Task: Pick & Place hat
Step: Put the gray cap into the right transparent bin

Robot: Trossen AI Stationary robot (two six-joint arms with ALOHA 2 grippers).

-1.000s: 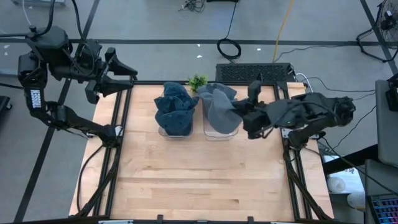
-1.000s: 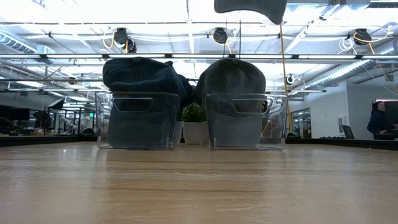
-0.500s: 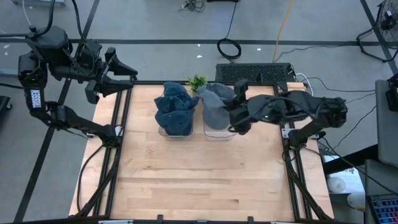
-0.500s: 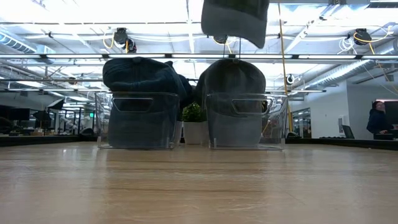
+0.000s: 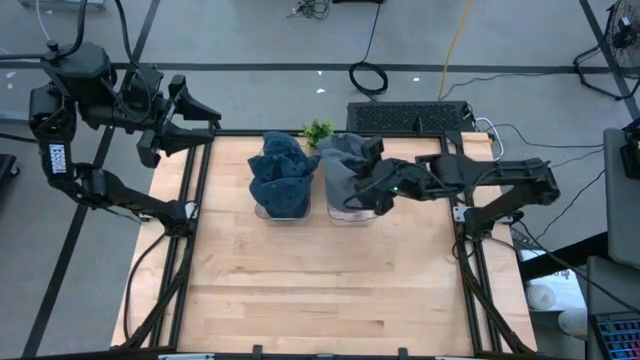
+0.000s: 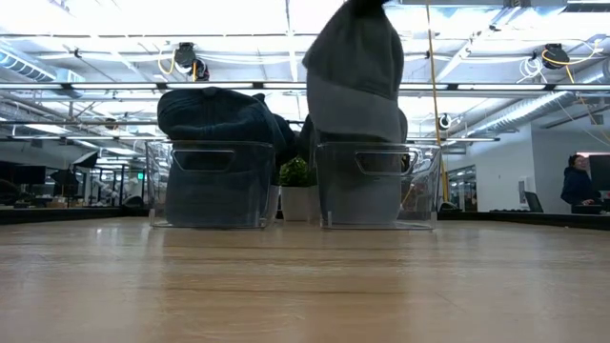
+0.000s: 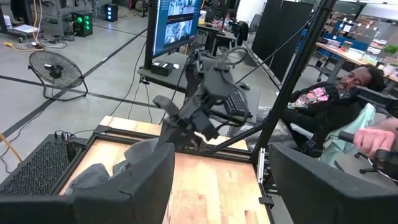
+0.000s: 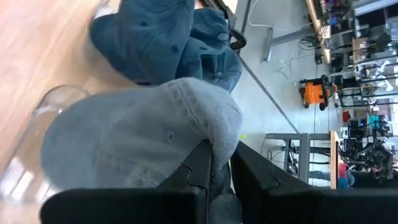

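Right gripper (image 5: 368,186) has mainly come down over the last second and now reaches across the clear bin (image 5: 352,206) at the table's 12 o'clock, its fingers (image 8: 200,163) pinched tight on a fold of the grey hat (image 6: 354,67). A second ago that hat hung high at the top edge of the low view, off toward 1 o'clock of the bin; half a second ago it had dropped partway; now it hangs brim-down with its lower edge meeting the pile of grey hats already mounded above the bin's rim. That reads as the carry being finished and the lowering nearly so, leaving only the release. In the right wrist view the hat's crown covers the centre-left of the frame, with the blue hats (image 8: 168,40) in the neighbouring bin (image 6: 209,183) just beyond, so the drop is lined up over the grey side rather than the blue. Left gripper (image 5: 195,122) waits off the table's 10 o'clock corner, jaws spread and empty, unmoved across the second. A small plant (image 5: 318,131) stands behind the gap between the bins, clear of the descent.
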